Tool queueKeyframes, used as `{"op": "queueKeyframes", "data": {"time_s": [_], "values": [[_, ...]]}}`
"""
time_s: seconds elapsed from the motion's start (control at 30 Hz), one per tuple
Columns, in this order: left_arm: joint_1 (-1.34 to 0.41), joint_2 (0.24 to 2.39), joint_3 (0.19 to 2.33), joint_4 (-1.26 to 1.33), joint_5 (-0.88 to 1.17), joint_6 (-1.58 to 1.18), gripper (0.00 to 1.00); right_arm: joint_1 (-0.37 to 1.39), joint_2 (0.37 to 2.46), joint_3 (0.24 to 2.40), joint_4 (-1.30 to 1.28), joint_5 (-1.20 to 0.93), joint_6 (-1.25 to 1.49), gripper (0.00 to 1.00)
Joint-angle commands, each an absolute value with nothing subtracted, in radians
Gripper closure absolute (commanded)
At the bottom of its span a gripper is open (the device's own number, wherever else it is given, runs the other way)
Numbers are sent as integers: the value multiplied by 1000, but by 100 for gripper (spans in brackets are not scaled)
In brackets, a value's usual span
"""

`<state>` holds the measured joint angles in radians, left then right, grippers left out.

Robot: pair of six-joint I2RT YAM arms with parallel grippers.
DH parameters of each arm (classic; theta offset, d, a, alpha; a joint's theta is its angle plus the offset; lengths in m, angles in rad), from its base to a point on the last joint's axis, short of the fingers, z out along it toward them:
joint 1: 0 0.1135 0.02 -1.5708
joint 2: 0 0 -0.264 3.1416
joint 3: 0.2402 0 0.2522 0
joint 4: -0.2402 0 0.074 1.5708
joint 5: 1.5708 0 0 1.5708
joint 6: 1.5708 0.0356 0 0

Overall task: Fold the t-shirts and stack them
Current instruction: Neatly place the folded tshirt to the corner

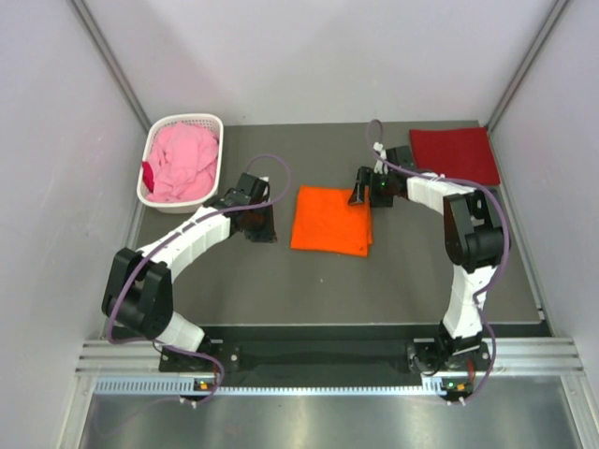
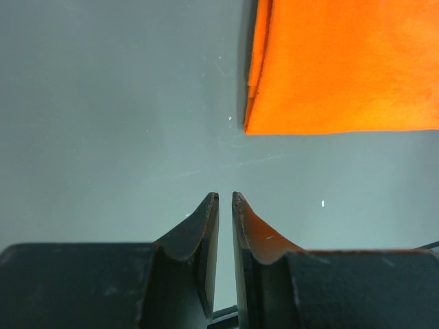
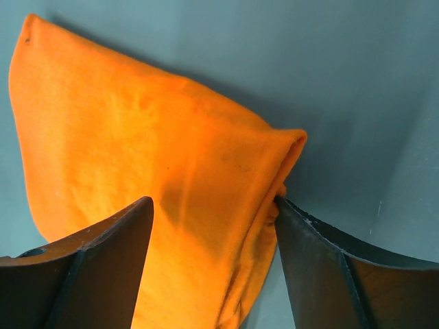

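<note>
3 t-shirts show from above: the orange t-shirt (image 1: 330, 221) lies folded flat at the centre of the table (image 1: 281, 281), the dark red t-shirt (image 1: 454, 154) lies folded at 1 o'clock, and the pink t-shirt (image 1: 182, 164) is heaped unfolded in the 1 white basket (image 1: 147, 150) at 10 o'clock. The left gripper (image 1: 260, 224) sits just off the orange shirt's 9 o'clock edge, and the right gripper (image 1: 363, 192) sits at its 1 o'clock corner. On the left wrist camera, the left gripper (image 2: 225, 199) has its jaws pressed almost together on nothing, with the orange cloth (image 2: 343, 68) apart at 1 o'clock. On the right wrist camera, the right gripper (image 3: 212, 205) has its jaws spread wide astride the shirt's (image 3: 137, 137) folded edge, one finger touching it. If those jaws close on only the upper layers, lifting would probably pull the fold open. A sideways drag could also skew the layers. Count: 3 shirts, 1 basket, 2 grippers.
</note>
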<state>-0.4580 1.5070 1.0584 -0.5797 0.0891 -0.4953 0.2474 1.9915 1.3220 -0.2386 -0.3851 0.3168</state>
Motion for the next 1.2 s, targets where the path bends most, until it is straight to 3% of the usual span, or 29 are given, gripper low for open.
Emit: {"op": "queueKeyframes", "data": {"time_s": [0.0,0.4,0.63,0.73,0.77,0.87,1.07,1.17], "values": [[-454,1470,1051,-561,94,-494,81,238,2010,1351,-192,-387,305,28],[-454,1511,1078,-557,110,-503,82,218,2046,1404,-311,-370,170,27],[-454,1513,1088,-561,126,-503,82,218,2075,1411,-296,-466,153,36],[-454,1505,1092,-571,126,-492,82,213,2079,1417,-293,-468,144,49],[-454,1503,1095,-572,123,-491,82,210,2077,1420,-291,-471,140,62],[-454,1503,1097,-580,126,-483,82,199,2059,1430,-285,-457,129,79],[-454,1494,1071,-560,164,-491,82,176,1997,1494,-331,-443,55,98],[-454,1477,1069,-554,176,-492,82,178,1910,1503,-353,-411,8,100]]}}
